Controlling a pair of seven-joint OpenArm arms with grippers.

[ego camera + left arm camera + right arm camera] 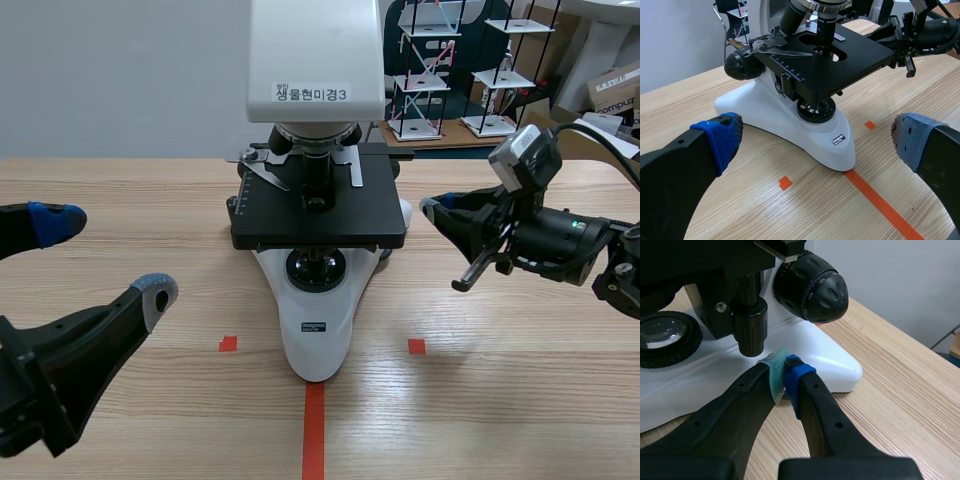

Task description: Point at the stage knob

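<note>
The right gripper (784, 375), fingers clenched together on nothing, is pointing at the stage knob (751, 332), which is sitting just ahead at eleven o'clock.

Microscope (315, 300) blocking table (520, 400) middle, bare wood toward both side edges, stage knob (750, 332) hanging beneath overhanging stage (320, 215), focus knob (812, 287) crowding beside.

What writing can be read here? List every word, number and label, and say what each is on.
"생물현미경3": white label on the microscope head; the small line above it is too small to read.
"compu", cut off at the edge: cardboard box at the back right.
Badge on the microscope base: too small to read.
Scale on the stage: marks only, no readable numbers.
</note>
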